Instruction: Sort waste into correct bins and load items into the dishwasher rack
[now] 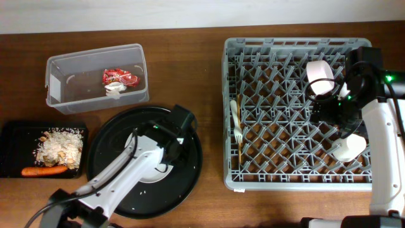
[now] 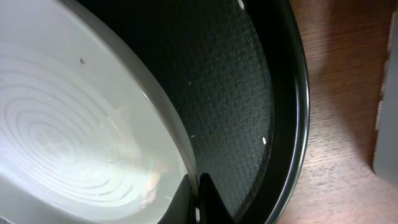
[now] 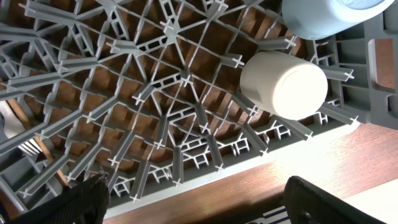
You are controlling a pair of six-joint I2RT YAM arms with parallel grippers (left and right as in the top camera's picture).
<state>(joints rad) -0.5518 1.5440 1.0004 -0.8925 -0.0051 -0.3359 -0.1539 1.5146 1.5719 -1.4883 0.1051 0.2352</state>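
Note:
The white plate lies in the big round black tray, mostly under my left arm. My left gripper is shut on the plate's rim; the left wrist view shows the fingers pinching the plate. The grey rack holds the pale pink bowl, the cream cup, the fork and the chopstick. My right gripper is open and empty above the rack's floor, near the cream cup and the light blue cup.
The clear tub at the back left holds the red wrapper and the white wrapper. The shallow black tray at the left holds beige scraps and the carrot.

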